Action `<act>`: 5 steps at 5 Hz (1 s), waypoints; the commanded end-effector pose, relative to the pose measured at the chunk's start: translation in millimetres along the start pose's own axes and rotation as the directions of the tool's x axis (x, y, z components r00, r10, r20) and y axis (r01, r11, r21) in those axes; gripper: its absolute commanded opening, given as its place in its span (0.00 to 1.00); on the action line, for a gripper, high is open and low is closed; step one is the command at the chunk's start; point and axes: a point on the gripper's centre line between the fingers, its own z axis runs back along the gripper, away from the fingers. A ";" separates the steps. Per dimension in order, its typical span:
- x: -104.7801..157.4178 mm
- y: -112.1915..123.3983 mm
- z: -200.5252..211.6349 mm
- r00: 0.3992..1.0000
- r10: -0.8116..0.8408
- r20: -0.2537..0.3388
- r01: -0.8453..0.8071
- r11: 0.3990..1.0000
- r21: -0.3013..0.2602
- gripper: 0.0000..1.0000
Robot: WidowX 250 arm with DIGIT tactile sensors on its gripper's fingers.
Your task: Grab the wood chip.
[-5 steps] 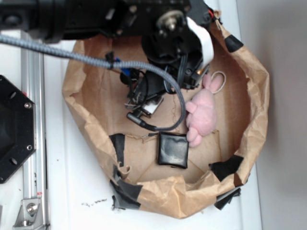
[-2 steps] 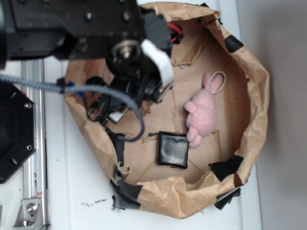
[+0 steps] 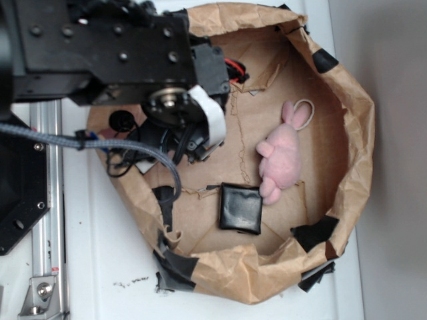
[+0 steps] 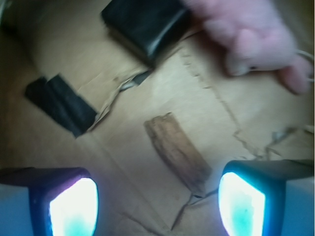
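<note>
Wood: one rough brown splintery wood chip (image 4: 177, 152) on the paper floor.
Plush: one pink toy (image 4: 246, 37).
Block: one glossy black (image 4: 145, 24).
Pincer: gripper (image 4: 157, 204) spread wide, empty.

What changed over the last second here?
The arm swung left across the bag, away from the plush. The end effector is open above the wood chip, nothing grasped. Plush, black block and bag stayed put.
</note>
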 end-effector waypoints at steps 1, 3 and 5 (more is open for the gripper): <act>6.3 6.8 -6.2 0.999 -0.035 0.004 0.035 0.999 0.038 1.00; 3.9 12.5 -30.4 1.000 -0.021 -0.016 0.021 0.998 0.056 1.00; 19.3 40.6 -63.7 1.000 -0.008 -0.006 0.009 0.997 0.078 1.00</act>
